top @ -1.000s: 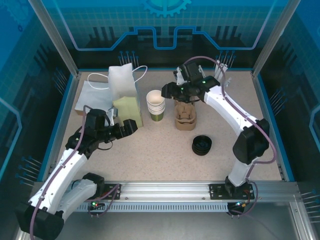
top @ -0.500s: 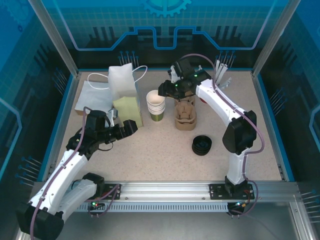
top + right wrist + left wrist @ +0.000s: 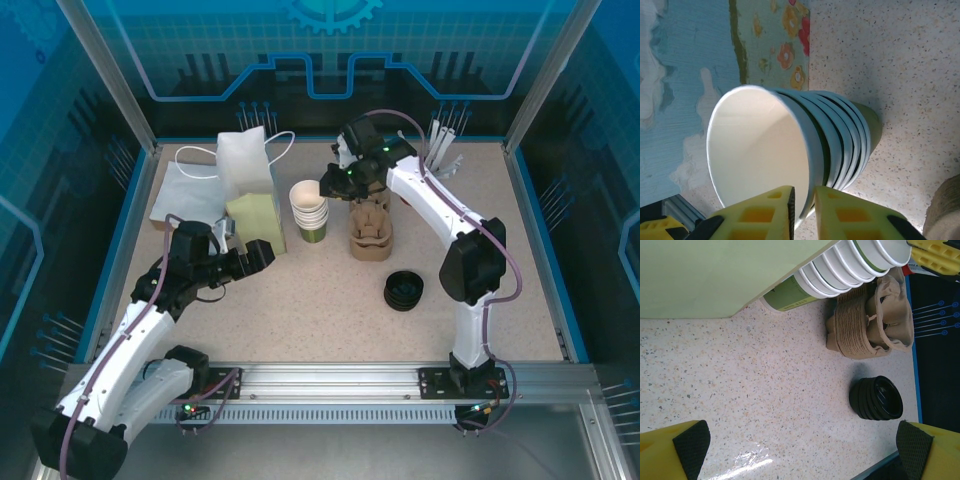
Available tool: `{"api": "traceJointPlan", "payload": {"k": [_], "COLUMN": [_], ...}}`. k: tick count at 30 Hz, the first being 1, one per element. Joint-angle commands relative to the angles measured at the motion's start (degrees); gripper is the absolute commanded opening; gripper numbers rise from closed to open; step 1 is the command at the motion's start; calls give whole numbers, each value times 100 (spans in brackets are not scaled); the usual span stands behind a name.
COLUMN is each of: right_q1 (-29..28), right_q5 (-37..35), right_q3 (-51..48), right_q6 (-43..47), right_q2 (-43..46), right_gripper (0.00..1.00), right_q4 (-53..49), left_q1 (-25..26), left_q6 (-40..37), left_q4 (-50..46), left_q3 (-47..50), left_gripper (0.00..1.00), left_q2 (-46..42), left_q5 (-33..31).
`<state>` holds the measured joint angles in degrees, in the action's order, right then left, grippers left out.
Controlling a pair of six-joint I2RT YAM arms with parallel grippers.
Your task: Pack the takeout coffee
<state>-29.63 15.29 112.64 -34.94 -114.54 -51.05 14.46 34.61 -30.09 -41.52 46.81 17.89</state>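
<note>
Your right tool [image 3: 804, 200] is almost closed on the rim of the top cup [image 3: 757, 150], with one yellow finger inside the wall and one outside. That cup is white inside with a pale rolled rim. It sits tilted at the top of a stack of cups [image 3: 313, 225] nested one in another, and the lowest one shows its dark green outside. The stack stands on the speckled table [image 3: 300, 310], between the pale green bag [image 3: 256, 218] and the brown pulp carrier [image 3: 371, 232], just beside each. The black lids [image 3: 404, 290], round and ribbed, lie in a short pile nearer you, apart from the carrier. Your left tool [image 3: 800, 447] hangs wide open over bare table beside the bag, holding nothing.
</note>
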Motion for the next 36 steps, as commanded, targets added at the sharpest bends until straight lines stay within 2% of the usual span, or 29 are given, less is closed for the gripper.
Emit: {"api": "traceJointPlan", "payload": {"k": [1,14,36], "right_q1": [-83,-51,300], "right_q5": [72,204,662], "right_q3": [212,293,248], "right_q6": [57,-19,-373], "right_q2": [-114,-27,417], "right_gripper": [17,9,7], "right_q4": [-215,-213,95], "left_q1": [-4,-3,-4], "left_q6": [55,73,92], "left_q4": [82,53,-24], "left_q3": [51,-15,-189], "left_gripper": [99,99,99], "left_q2": [-75,-69,-15], "left_q5": [118,127,106]}}
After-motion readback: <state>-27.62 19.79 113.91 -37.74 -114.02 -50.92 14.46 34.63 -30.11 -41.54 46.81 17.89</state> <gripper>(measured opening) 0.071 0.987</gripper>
